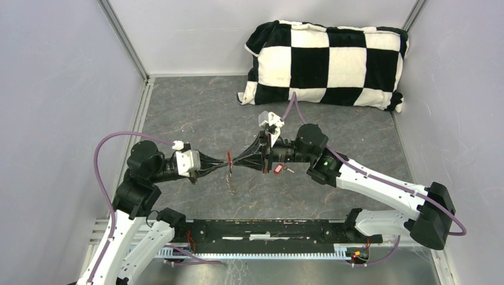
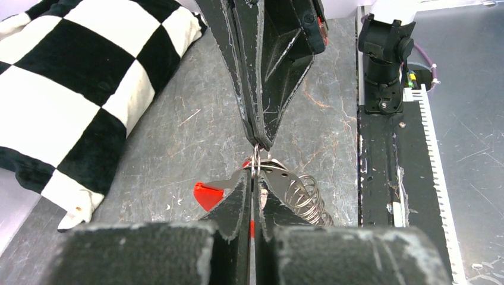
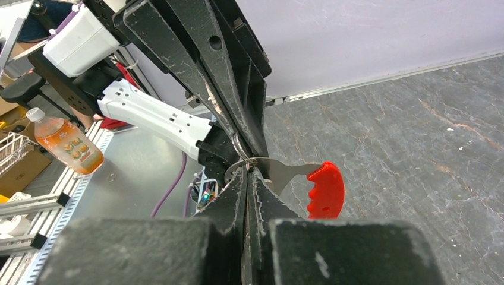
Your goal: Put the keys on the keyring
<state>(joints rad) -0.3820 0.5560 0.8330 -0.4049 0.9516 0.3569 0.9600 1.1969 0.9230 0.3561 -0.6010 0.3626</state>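
Note:
The keyring hangs between my two grippers above the table: its red fob (image 3: 325,190) sticks out sideways on a flat metal tab, and its chain of silver rings (image 1: 232,185) dangles in the air. My left gripper (image 2: 255,172) is shut on a thin ring at the fob's top. Tip to tip with it, my right gripper (image 3: 248,169) is shut on the same ring. The rings bunch into a coil (image 2: 303,196) beside the left fingers. A small red-headed key (image 1: 277,169) lies on the table under the right wrist. I cannot make out the dark-headed key.
A black-and-white checkered pillow (image 1: 327,62) lies at the back right of the grey table (image 1: 196,113). The arms' black base rail (image 1: 267,234) runs along the near edge. Grey walls close off the left, back and right sides.

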